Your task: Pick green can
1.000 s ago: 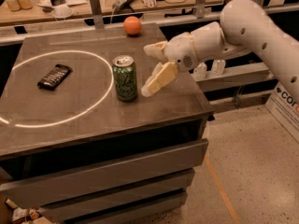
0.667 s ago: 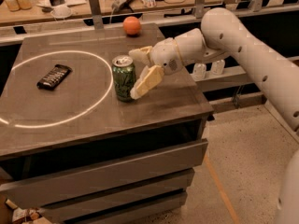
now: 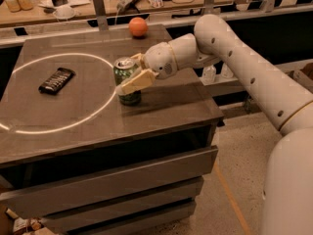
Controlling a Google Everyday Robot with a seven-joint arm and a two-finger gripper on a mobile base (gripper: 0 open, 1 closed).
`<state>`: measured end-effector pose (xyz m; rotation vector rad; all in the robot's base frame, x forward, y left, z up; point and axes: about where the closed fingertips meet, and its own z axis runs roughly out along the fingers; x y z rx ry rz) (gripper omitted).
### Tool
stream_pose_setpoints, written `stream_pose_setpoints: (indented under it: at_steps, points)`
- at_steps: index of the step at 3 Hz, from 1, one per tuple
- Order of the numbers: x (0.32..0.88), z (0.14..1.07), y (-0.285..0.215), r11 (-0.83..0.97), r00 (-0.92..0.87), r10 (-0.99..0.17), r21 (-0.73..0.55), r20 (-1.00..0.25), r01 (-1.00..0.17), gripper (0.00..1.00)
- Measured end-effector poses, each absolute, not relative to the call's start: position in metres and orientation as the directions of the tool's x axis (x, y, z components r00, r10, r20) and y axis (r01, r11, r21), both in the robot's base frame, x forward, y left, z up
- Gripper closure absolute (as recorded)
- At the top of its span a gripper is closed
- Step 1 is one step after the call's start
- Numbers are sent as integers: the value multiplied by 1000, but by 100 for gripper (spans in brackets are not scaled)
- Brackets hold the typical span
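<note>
Surface (image 3: 166,106): dark, with a white ring marked on it. Green can (image 3: 122,75): upright at centre-left of frame, on the ring's right edge. Pincer (image 3: 128,74): I see it spread around the can, one finger across the can's front, the other behind its rim.

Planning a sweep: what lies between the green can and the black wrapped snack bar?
In the camera view, only bare dark tabletop crossed by the white circle line; the end effector is at the green aluminium can, away from the black wrapped snack bar.
</note>
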<state>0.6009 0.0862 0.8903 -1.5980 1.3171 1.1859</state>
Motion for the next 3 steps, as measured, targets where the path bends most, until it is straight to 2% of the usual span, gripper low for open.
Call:
stream_pose_setpoints:
  at_steps: [2,3]
  points:
    - [602,950,102,-255,130,-165,-86,-978,-963,96]
    - [604,958,101,-250,143,-155,-101,-977,-963,100]
